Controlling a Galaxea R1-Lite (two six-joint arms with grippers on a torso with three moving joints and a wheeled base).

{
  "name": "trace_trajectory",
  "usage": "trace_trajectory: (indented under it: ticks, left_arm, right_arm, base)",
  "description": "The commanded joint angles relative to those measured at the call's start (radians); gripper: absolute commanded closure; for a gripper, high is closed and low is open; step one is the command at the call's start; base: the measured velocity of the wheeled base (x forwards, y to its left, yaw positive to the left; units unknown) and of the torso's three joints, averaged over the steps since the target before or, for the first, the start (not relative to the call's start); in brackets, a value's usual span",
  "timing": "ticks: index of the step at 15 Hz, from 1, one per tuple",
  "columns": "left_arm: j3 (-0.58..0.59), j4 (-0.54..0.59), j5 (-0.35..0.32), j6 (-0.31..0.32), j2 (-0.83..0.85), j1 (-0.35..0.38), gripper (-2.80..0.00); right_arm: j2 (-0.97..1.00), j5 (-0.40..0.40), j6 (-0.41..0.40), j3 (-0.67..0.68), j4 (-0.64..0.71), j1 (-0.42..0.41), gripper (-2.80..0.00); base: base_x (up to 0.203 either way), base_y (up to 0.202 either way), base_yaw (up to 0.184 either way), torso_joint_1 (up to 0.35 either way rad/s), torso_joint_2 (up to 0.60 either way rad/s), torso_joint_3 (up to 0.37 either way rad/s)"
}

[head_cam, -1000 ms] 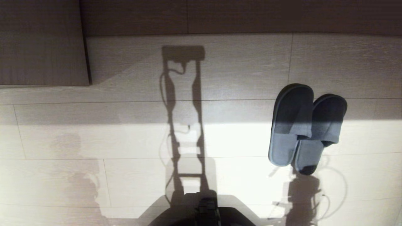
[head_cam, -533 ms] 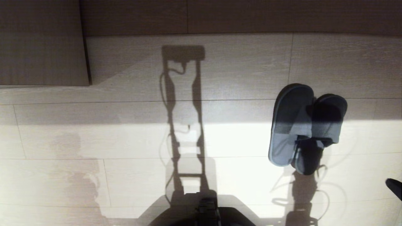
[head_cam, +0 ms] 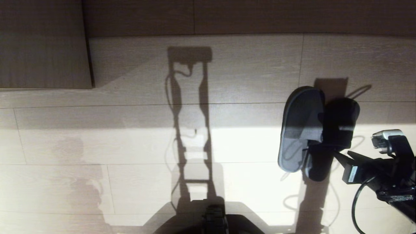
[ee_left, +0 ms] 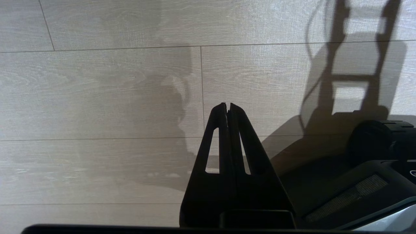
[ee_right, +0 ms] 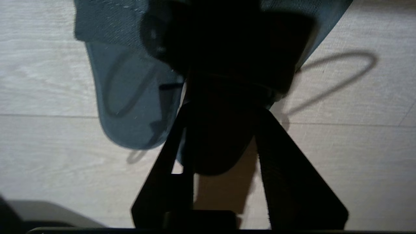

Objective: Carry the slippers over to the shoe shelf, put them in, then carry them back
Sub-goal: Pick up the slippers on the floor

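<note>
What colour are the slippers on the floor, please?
The slippers are plain grey-blue, seen best in the head view.

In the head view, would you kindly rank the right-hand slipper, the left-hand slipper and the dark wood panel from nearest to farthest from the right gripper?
From the right gripper:
1. right-hand slipper, just ahead of it.
2. left-hand slipper, beside it.
3. dark wood panel, far upper left.

Pale wood-grain floor (head_cam: 130, 146), sunlit band, dark cabinet panel (head_cam: 42, 42)
</note>
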Motion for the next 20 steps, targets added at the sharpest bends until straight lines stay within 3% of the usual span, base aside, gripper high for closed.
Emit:
trace_trajectory:
  ticks: [1, 5, 12, 20]
  left_arm:
    - [0.0, 0.0, 0.0, 0.0, 0.0, 0.001, 0.0]
    - [0.0, 0.0, 0.0, 0.0, 0.0, 0.0, 0.0]
    - [0.0, 0.0, 0.0, 0.0, 0.0, 0.0, 0.0]
    - [0.0, 0.0, 0.0, 0.0, 0.0, 0.0, 0.0]
  right_arm:
    - [0.164, -0.007, -0.012, 0.005, -0.122, 0.0, -2.8]
    - [0.23, -0.027, -0.032, 0.013, -0.268, 0.042, -2.8]
    - [0.268, -0.037, -0.028, -0.001, -0.29, 0.082, -2.8]
    - [0.324, -0.044, -0.042, -0.163, -0.302, 0.084, -2.8]
  base:
    - [0.0, 0.0, 0.0, 0.0, 0.0, 0.0]
    - [0.0, 0.0, 0.0, 0.0, 0.0, 0.0]
    - [0.0, 0.0, 0.0, 0.0, 0.0, 0.0]
    - [0.0, 0.0, 0.0, 0.0, 0.0, 0.0]
